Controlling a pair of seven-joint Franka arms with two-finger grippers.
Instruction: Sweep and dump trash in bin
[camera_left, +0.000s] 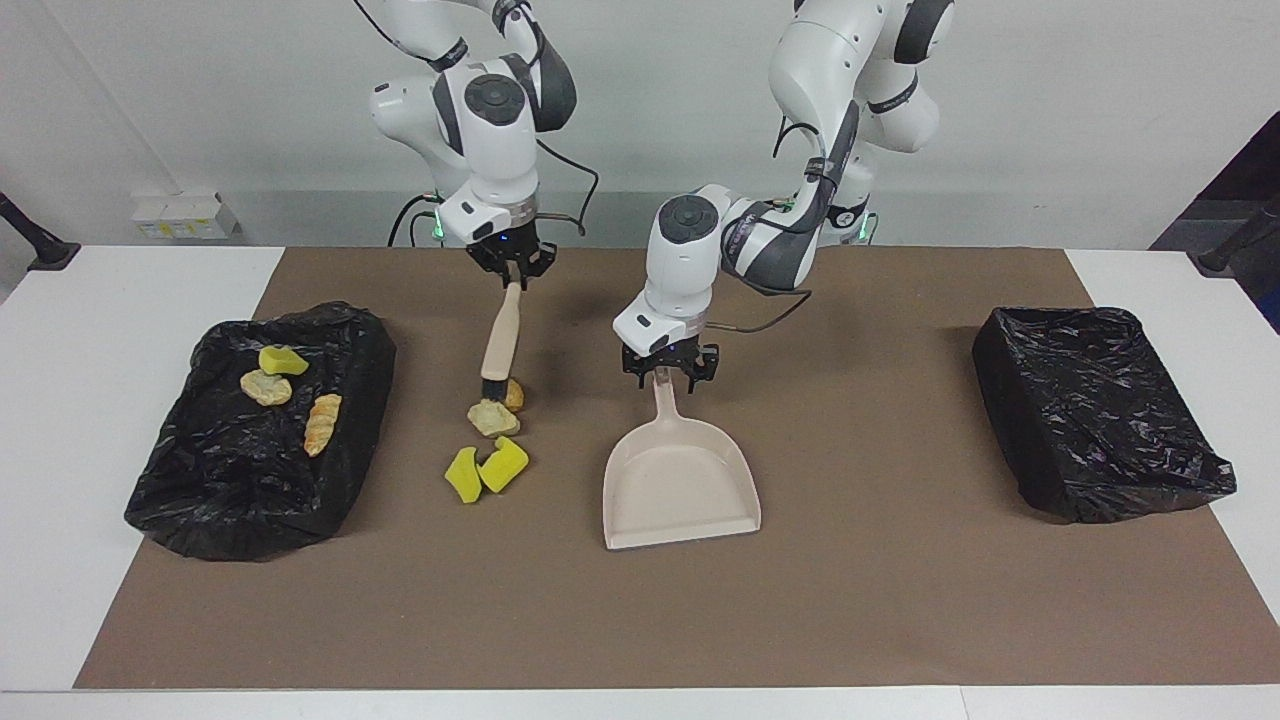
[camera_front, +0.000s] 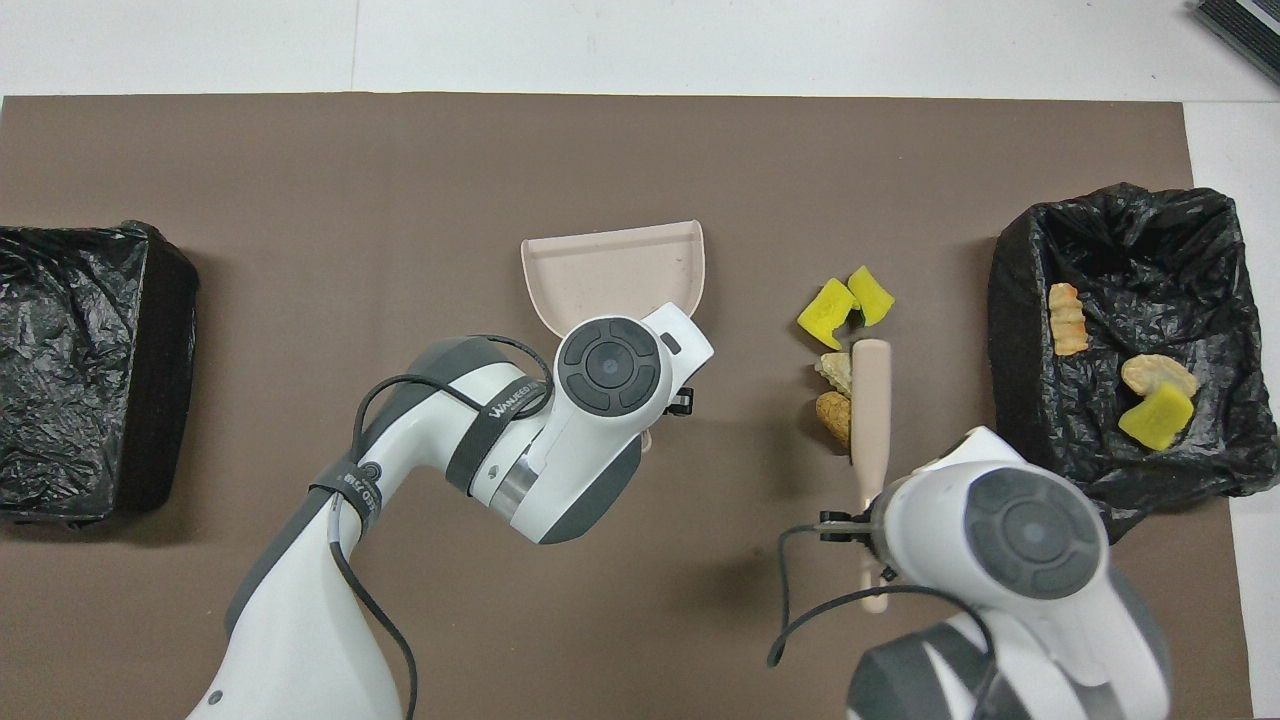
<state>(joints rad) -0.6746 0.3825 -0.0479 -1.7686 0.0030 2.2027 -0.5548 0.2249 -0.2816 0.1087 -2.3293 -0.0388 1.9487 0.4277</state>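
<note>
So the trash count comes to seven spongy chunks total. Four are loose on the brown mat (camera_left: 900, 600), bunched between the dustpan and the bin at the right arm's end of the table: two bright yellow ones (camera_left: 487, 469) lying side by side and touching, then a pale beige chunk (camera_left: 492, 418) just nearer the robots, and an orange-brown chunk (camera_left: 514, 394) right beside that. The other three are already in the filled bin (camera_left: 250, 480), a tray lined with black plastic: one yellow piece (camera_left: 282, 360), one pale beige piece (camera_left: 266, 387) next to it, and one orange-brown ridged piece (camera_left: 322, 424) a bit apart.

The right gripper (camera_left: 511, 275) is clamped on the handle end of one small hand brush (camera_left: 500, 340) with a beige handle. The brush is held nearly level, dark bristles down, right at the beige and orange-brown chunks; from overhead the handle partly covers those two.

The single beige dustpan (camera_left: 680, 480) lies flat on the mat mid-table, handle pointing toward the robots, its pan empty. The left gripper (camera_left: 667, 375) is down at the tip of that handle with fingers on either side of it, but it isn't squeezing the handle yet.

Two bins in all: the second bin (camera_left: 1100, 410), also lined with black plastic, sits at the left arm's end of the table, well apart from everything else, with nothing in it.
</note>
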